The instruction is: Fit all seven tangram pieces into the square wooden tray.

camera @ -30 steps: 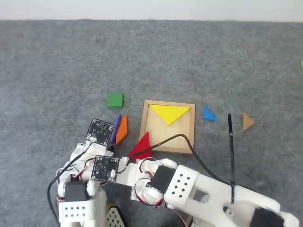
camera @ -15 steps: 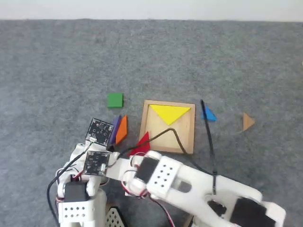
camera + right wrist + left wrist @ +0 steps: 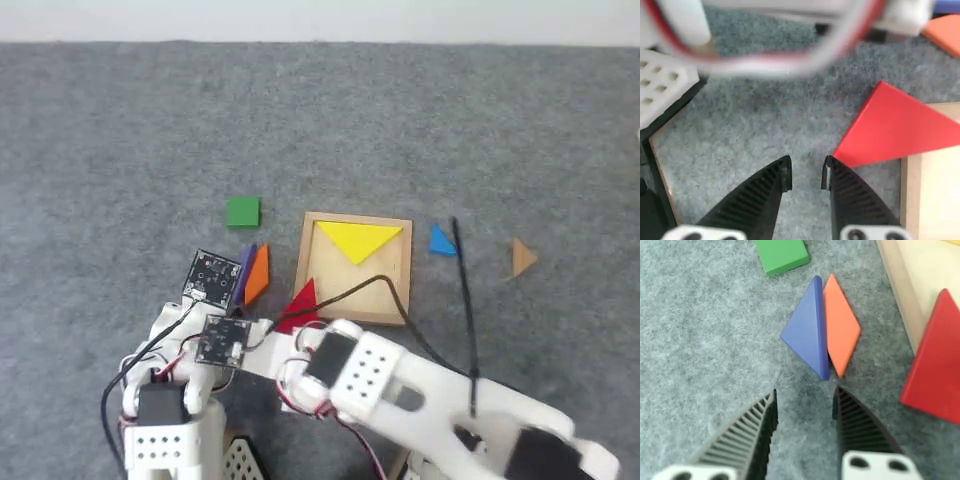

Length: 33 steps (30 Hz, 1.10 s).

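one yellow triangle (image 3: 358, 240) lies inside the square wooden tray (image 3: 303, 262). six pieces sit outside: a red triangle (image 3: 300, 303) overlapping its rim, an orange piece (image 3: 257, 273) touching a purple piece (image 3: 243, 270), a green square (image 3: 243, 212), a small blue triangle (image 3: 441, 241) and a tan triangle (image 3: 522, 257). both claws are spread and empty, the left gripper (image 3: 805, 394) near the purple-orange pair, the right gripper (image 3: 806, 167) beside the red triangle.

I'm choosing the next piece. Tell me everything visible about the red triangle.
The red triangle is flat, smooth, evenly coloured, seemingly painted wood. It lies partly on the grey carpet and partly over the rim of the tray, near the corner closest to the arms. The right gripper, open, sits just off its carpet-side corner; whether they touch is unclear.
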Each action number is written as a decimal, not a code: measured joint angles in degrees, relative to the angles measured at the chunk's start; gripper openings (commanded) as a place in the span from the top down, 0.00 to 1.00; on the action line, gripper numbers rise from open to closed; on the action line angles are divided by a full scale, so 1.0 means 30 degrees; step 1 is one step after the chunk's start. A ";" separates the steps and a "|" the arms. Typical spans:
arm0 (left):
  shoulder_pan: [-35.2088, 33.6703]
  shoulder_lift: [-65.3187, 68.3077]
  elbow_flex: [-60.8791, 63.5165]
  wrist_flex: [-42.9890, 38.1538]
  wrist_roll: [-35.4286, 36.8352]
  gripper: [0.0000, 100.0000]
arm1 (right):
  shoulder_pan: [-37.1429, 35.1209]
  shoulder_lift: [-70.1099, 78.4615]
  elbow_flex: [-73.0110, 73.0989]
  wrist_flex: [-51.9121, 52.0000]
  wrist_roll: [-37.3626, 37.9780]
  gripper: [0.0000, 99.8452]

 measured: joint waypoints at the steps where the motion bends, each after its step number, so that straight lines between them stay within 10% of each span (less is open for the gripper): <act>1: 0.0000 0.0000 0.0000 0.0000 0.0000 0.83 | -0.0117 -0.0469 0.0322 0.0000 0.0117 0.89; 17: -0.0088 0.0000 0.0000 0.0000 0.0000 0.83 | 0.0791 -0.4835 0.1407 0.0879 0.0791 0.90; 33: 0.0440 0.0000 0.0000 -0.1729 0.0000 0.83 | 2.1421 -0.8527 0.4278 0.0938 0.1612 0.89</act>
